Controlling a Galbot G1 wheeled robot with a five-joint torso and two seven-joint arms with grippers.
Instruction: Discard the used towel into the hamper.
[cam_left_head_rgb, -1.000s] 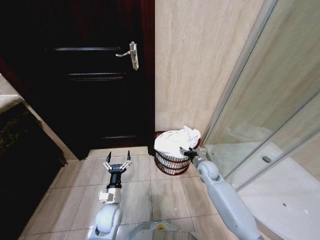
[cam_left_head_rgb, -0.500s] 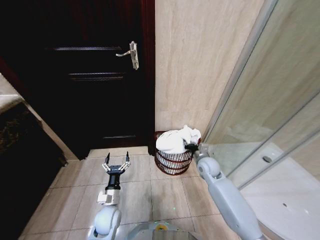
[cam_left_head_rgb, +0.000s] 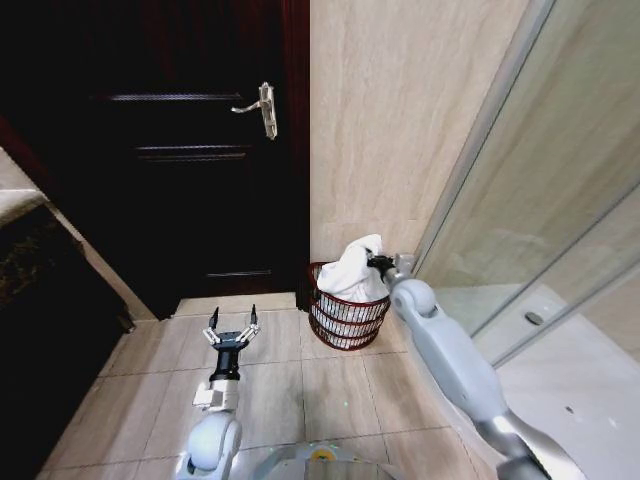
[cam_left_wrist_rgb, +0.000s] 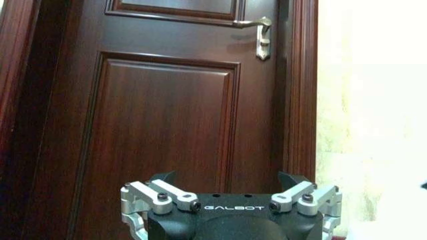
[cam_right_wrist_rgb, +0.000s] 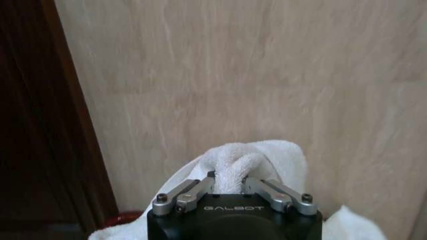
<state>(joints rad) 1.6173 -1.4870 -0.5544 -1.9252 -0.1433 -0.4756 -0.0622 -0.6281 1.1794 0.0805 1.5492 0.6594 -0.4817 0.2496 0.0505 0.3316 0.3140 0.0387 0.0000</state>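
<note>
The white towel (cam_left_head_rgb: 352, 270) hangs bunched above the hamper (cam_left_head_rgb: 345, 315), a small dark reddish-brown wicker basket on the floor in the corner by the beige wall. Its lower part reaches down into the basket. My right gripper (cam_left_head_rgb: 376, 263) is shut on the towel's top fold and holds it above the rim; in the right wrist view the towel (cam_right_wrist_rgb: 250, 160) bulges up between the closed fingers of the right gripper (cam_right_wrist_rgb: 227, 181). My left gripper (cam_left_head_rgb: 234, 326) stands open over the floor tiles, left of the hamper, with nothing in it.
A dark wooden door (cam_left_head_rgb: 190, 150) with a brass handle (cam_left_head_rgb: 262, 108) stands behind the left arm. A glass shower partition (cam_left_head_rgb: 520, 220) runs along the right. A dark counter edge (cam_left_head_rgb: 40, 300) is on the left. Bare floor tiles (cam_left_head_rgb: 330, 390) lie in front.
My right gripper has risen and moved back toward the wall, pulling the towel up from a heap on the hamper into a tall hanging bunch. The left arm has stayed put.
</note>
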